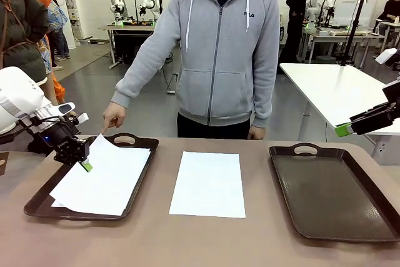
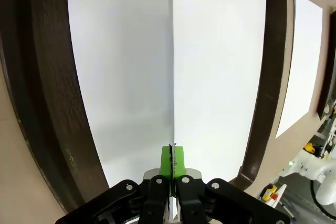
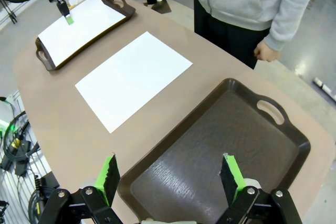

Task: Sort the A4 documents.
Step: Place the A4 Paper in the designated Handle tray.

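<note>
The left end effector, at the lower left of the front view, is squeezed shut on the edge of one A4 sheet. That sheet lies over the left brown tray. A person's hand points a finger at the far side of this tray. A second A4 sheet lies flat on the surface, in the middle, between the two trays. The right end effector is wide open and holds nothing. It hangs above the right brown tray.
</note>
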